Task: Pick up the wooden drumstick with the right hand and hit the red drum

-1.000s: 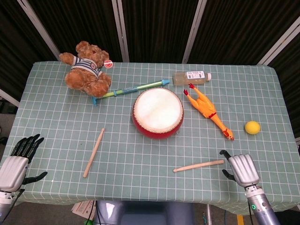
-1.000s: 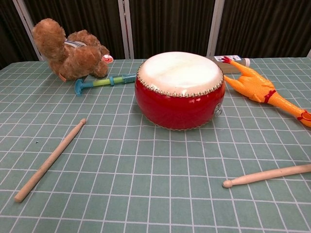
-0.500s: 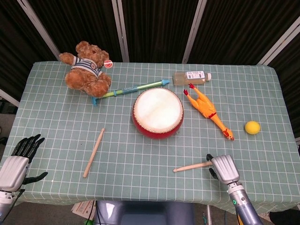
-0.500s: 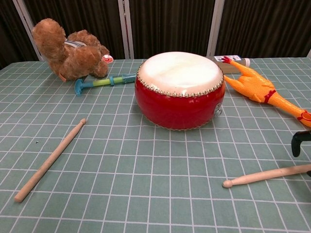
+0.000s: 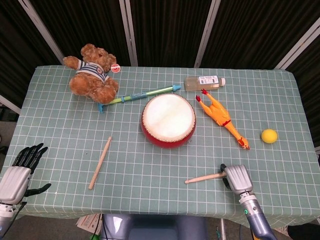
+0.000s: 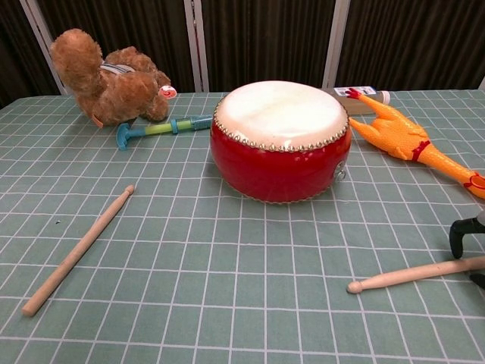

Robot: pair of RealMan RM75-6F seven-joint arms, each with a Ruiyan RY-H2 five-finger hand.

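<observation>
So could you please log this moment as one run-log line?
phase: reaching | right hand: over handle end of right drumstick, grasp unclear | left hand: idle, fingers apart | red drum: not yet struck

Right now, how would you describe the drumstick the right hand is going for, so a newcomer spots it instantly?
Start at the red drum mid-table. Go toward the near right edge, where the right hand sits over the butt of a pale wooden drumstick. The other drumstick lies near-left, far from either hand.

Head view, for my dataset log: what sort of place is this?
Likely a lab or studio test table: a checked green cloth covers it, dark curtains hang behind, and props like a red drum and a teddy bear are laid out.
</observation>
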